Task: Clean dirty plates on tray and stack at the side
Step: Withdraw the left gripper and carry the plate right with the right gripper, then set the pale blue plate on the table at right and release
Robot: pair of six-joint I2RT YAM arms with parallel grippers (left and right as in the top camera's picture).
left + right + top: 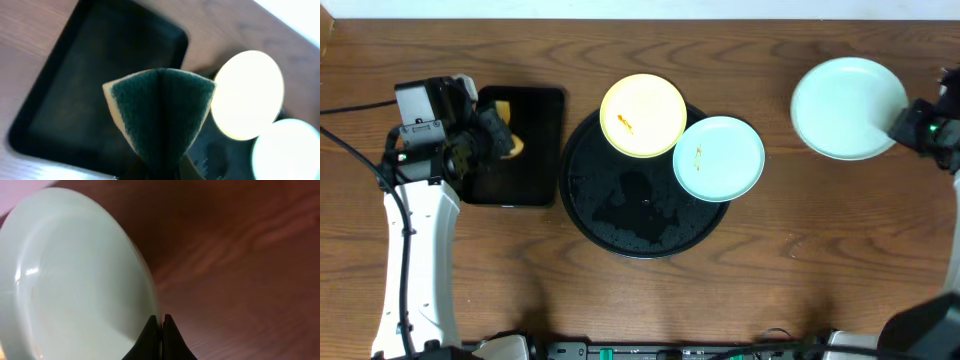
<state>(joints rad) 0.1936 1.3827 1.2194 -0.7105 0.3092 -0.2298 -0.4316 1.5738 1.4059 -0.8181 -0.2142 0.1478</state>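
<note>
overhead: we look straight down on the whole desk [800, 260] | left wrist: close, shares yellow plate [247, 95] with overhead | right wrist: very near right plate [75, 280]

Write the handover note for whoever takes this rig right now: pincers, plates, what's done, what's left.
Left pincer: shut on a folded green-and-yellow sponge, over the rectangular black tray.
Right pincer: shut on the rim of a mint plate, off the round black tray, over the bare tabletop at far right.
On the round tray: yellow plate and second mint plate, each with an orange smear.
Done: one plate is at the side; no smear shows on it from overhead.
Left: wipe the two smeared plates and stack them on the first.
</note>
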